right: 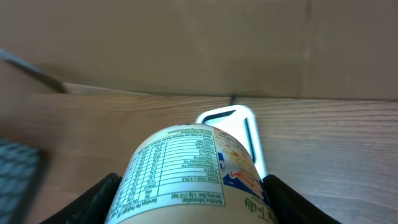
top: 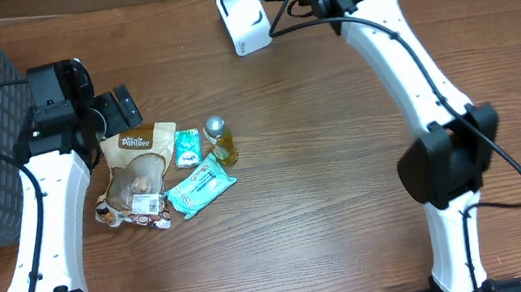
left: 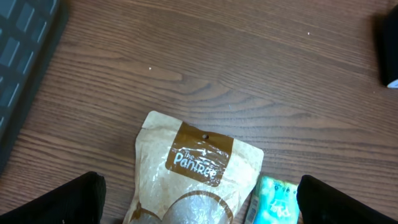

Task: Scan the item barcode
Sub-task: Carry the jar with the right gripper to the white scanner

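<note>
Wooden table (top: 342, 155), container (right: 186, 168) clamped in right gripper (right: 194, 202)

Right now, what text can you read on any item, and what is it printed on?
"The PanTree": brown label on the tan paper pouch.
Nutrition table on the cream cylindrical tub: too small to read.
White lettering on the small teal packet: blurred.
Anything on the small clear bottle of yellow liquid: not legible.

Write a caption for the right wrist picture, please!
The right gripper holds a nutrition-labelled container near the white scanner on the wooden table.
</note>
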